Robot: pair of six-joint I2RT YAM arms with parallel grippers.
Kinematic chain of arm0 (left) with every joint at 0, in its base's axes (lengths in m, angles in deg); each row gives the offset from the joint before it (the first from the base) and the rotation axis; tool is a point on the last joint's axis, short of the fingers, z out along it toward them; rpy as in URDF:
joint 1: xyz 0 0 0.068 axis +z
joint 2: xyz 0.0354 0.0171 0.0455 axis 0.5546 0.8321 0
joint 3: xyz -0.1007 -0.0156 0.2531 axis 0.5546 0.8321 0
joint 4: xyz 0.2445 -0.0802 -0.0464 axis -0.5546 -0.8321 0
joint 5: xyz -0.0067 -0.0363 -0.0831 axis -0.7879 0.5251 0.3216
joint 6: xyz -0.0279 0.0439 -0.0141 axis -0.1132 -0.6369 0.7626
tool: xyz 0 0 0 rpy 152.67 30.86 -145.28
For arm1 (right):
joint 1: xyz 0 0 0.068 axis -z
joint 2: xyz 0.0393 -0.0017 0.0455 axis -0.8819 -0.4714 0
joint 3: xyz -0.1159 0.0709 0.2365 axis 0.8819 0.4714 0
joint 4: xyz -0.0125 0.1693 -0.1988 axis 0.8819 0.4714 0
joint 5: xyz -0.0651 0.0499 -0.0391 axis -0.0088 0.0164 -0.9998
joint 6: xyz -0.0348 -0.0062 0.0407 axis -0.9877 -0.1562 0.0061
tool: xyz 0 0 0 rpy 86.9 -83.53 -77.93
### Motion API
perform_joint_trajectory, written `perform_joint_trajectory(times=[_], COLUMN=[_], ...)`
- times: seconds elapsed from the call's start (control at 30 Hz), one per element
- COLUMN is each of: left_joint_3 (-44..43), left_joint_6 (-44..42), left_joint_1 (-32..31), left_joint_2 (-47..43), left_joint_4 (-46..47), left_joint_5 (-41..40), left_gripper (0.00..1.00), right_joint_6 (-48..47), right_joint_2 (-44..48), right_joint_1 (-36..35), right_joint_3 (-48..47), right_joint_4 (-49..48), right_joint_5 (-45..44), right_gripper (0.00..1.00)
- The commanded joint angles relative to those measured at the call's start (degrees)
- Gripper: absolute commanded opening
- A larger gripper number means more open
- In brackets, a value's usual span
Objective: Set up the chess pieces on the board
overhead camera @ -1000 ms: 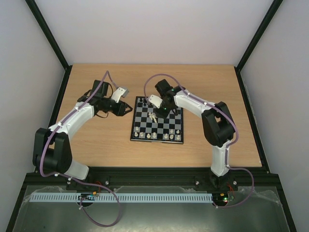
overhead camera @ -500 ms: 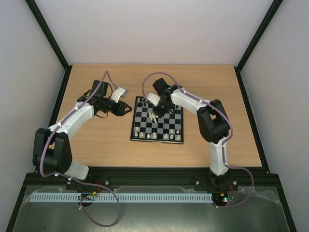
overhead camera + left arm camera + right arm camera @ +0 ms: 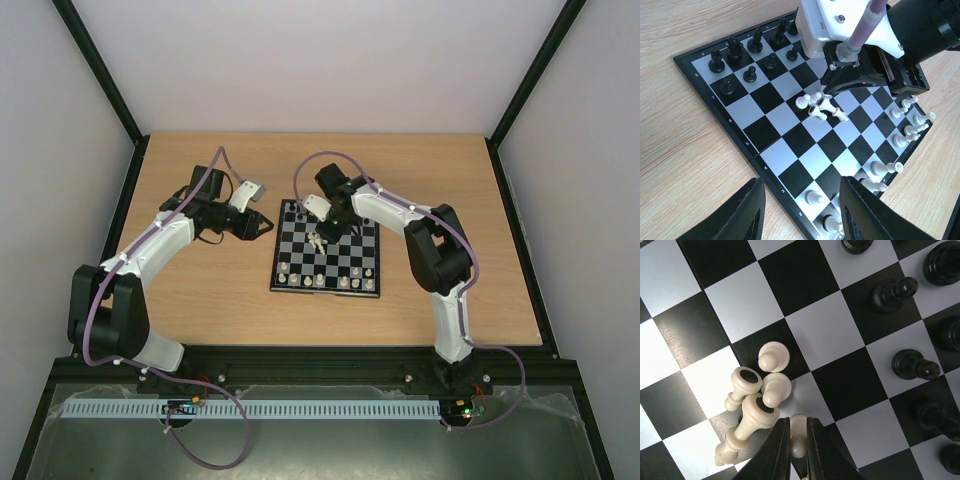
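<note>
The board (image 3: 325,291) lies in the middle of the table. Black chess pieces (image 3: 755,45) stand in its far rows, and cream-white ones (image 3: 905,130) stand along the near rows. Several white pieces (image 3: 755,410) lie toppled in a heap at the board's centre. My right gripper (image 3: 797,427) is shut on a white pawn (image 3: 798,442) beside that heap, also seen from above as the right gripper (image 3: 325,232). My left gripper (image 3: 800,210) hangs open over the board's left edge, holding nothing; from above the left gripper (image 3: 262,226) sits just left of the board.
The right arm's wrist and cable (image 3: 865,35) reach over the board's far half. Bare wooden table (image 3: 200,290) surrounds the board. Black frame posts and white walls enclose the table.
The right gripper has closed on a white pawn beside the fallen heap and shifted slightly left. The left arm has not moved.
</note>
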Motion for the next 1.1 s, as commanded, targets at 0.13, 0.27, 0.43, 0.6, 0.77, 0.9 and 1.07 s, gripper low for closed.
perform_joint_trajectory(times=[0.13,0.27,0.43,0.6,0.77,0.9,1.07], left_joint_3=[1.0,1.2,1.3,1.2,0.6,0.0,0.0], left_joint_6=[-0.2,0.0,0.1,0.5,0.5,0.6,0.6], left_joint_1=[0.5,0.5,0.5,0.5,0.4,0.4,0.4], left_joint_2=[-1.0,-1.1,-0.8,-0.5,0.1,0.5,0.6], left_joint_4=[-0.2,0.1,0.3,0.6,0.5,0.3,0.3], left_joint_5=[1.2,1.4,1.6,1.9,1.9,2.0,2.0], left_gripper=[0.44,0.44,0.44,0.44,0.44,0.45,0.45], right_joint_6=[0.1,-0.3,-0.7,-1.5,-2.8,-2.4,-1.8], right_joint_2=[3.3,8.1,14.2,20.5,23.2,23.9,23.2], right_joint_1=[0.2,0.2,0.2,0.2,0.1,0.1,0.1], right_joint_3=[0.7,3.6,8.5,15.8,22.0,24.7,25.6], right_joint_4=[3.3,3.4,4.7,4.5,4.1,3.3,1.6], right_joint_5=[-0.9,-0.8,1.1,2.9,3.3,3.7,3.6], right_gripper=[0.04,0.03,0.03,0.04,0.04,0.05,0.05])
